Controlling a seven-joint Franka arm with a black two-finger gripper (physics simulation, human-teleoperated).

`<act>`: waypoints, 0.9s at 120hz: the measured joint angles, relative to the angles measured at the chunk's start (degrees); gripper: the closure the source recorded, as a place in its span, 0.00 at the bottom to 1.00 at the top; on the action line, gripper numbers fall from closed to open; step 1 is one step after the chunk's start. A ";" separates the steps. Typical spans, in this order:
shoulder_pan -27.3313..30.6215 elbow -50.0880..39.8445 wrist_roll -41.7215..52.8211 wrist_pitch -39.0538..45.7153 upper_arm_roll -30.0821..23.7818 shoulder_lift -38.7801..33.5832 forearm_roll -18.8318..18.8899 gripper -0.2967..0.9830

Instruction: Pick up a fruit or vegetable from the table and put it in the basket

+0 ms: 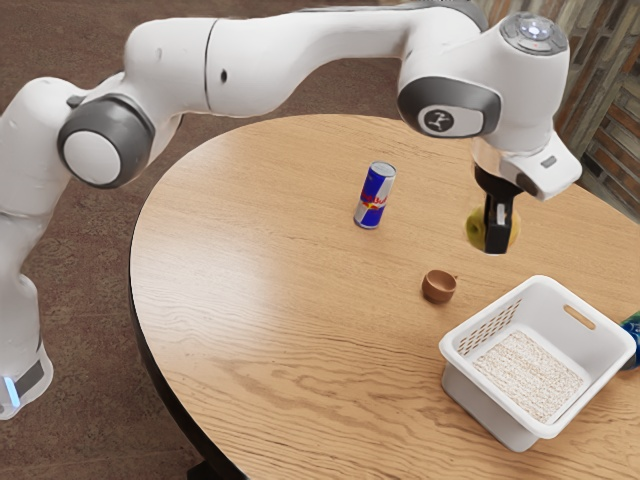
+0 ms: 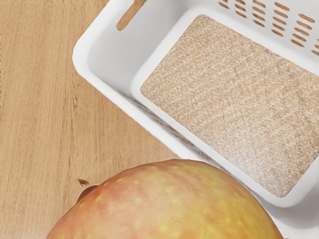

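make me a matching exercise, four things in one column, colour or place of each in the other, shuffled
1. fruit
2. can
3. basket
4. small bowl

A. white, with a slot below its rim
B. brown, on the table
C. held in the claw
D. blue and silver, standing upright

Pairs: 1-C, 2-D, 3-A, 4-B

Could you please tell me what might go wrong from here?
The fruit is held in the gripper but looks short of the basket, so letting go now could drop it on the table or rim. If carried too low, it might catch the basket's raised wall. Its rounded skin could also slip, perhaps toward the cup beside the basket.
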 joint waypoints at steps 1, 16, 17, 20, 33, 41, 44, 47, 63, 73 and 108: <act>-0.01 -0.02 -0.11 0.27 0.00 0.04 0.03 0.44; -0.02 -0.14 -1.73 6.74 -0.13 0.67 0.16 0.43; -0.02 -0.15 -1.83 7.26 -0.13 0.79 0.09 0.43; -0.04 -0.17 -2.14 8.81 -0.15 1.26 -0.20 0.43; 0.76 -0.12 -3.41 15.64 -0.79 5.32 -1.54 0.43; 1.85 -0.11 -4.13 19.34 -1.13 8.27 -2.98 0.43; 2.31 -0.11 -4.39 20.49 -1.37 9.35 -3.60 0.44; 2.80 -0.12 -4.64 21.51 -1.73 10.46 -4.23 0.44; 3.54 -0.46 -5.96 25.26 -2.38 13.54 -6.88 0.44; 4.60 -1.18 -6.66 27.15 -2.34 15.55 -8.44 0.44; 5.51 -3.50 -8.68 35.61 -2.35 17.04 -10.05 0.44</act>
